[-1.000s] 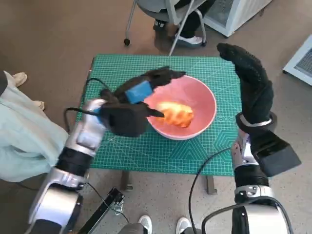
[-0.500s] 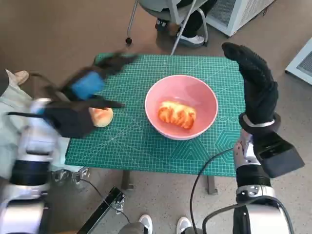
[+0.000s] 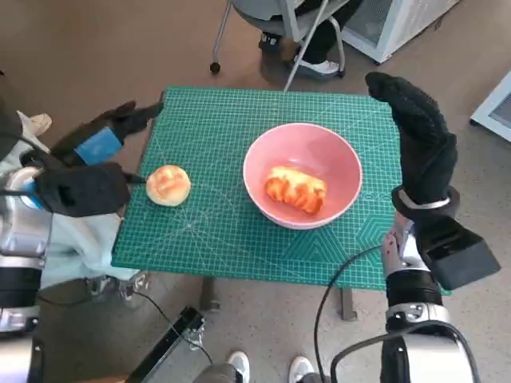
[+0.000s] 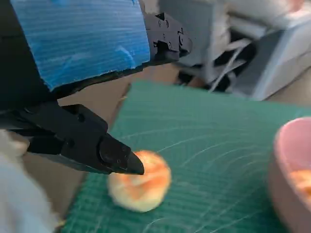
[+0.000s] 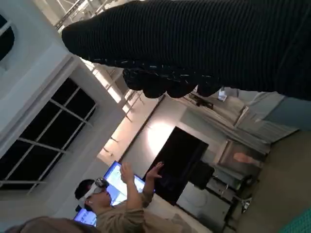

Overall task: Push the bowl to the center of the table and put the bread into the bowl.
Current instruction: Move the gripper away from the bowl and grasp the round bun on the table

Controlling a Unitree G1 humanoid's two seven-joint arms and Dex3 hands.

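Observation:
The pink bowl (image 3: 302, 183) stands a little right of the middle of the green mat (image 3: 231, 231); an oblong golden bread (image 3: 296, 191) lies inside it. A round bun (image 3: 168, 185) lies on the mat near its left edge, also seen close up in the left wrist view as the bun (image 4: 140, 187). My left hand (image 3: 92, 163) hovers just off the table's left edge beside the bun, fingers spread, holding nothing. My right hand (image 3: 419, 144) stands upright and flat at the table's right edge, apart from the bowl, empty. The bowl's rim (image 4: 290, 179) shows in the left wrist view.
A chair and a person's feet (image 3: 315, 60) are beyond the table's far edge. A pale cloth-covered shape (image 3: 56, 239) lies left of the table. Cables hang under the table's front edge. In the right wrist view a person (image 5: 114, 208) with raised hands is seen.
My left hand has pulled out of the bowl and swung left past the table's edge, uncovering the round bun on the mat. The right hand has stayed put; the camera shifted slightly.

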